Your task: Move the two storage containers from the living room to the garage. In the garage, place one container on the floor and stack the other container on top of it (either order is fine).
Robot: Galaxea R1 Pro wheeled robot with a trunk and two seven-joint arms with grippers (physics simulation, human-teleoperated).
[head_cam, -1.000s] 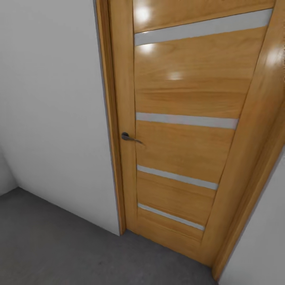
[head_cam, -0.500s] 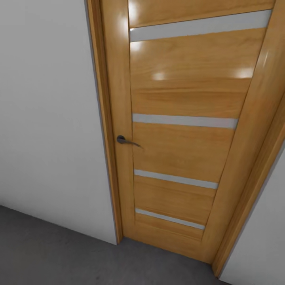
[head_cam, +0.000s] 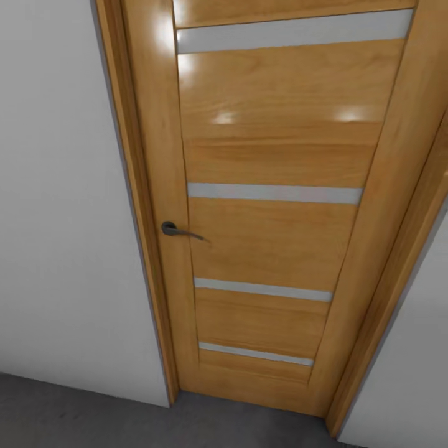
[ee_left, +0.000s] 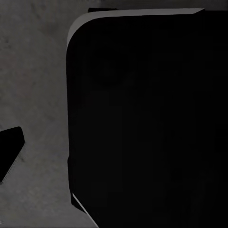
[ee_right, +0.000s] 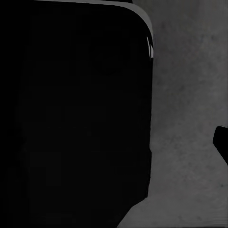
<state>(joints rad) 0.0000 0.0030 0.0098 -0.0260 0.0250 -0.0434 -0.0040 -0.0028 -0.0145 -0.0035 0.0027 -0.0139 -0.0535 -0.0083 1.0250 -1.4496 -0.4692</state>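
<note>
I was looking at a wooden door (head_cam: 267, 205) with pale stripes across it and a small dark handle (head_cam: 177, 231) near its left edge. The door was shut, with a white wall (head_cam: 56, 218) on its left side. Since a second ago the whole picture had slid — the door sat more to the left and looked bigger, and less of the grey floor (head_cam: 81, 410) showed at the bottom. That told me the camera had moved, not the door, so I judged I was rolling closer and turning a bit. I could not see any orange-red bins in my pictures, so I could not say where they were. My wrist cameras each showed a big black shape (ee_left: 147, 118) close up, with speckled grey floor beside it (ee_right: 190, 118). A small dark tip (ee_left: 9, 152) poked in at the edge of the left one, but I could not tell if my fingers were apart or together on either arm. I guessed I was still travelling — the door handle looked like my next job.
</note>
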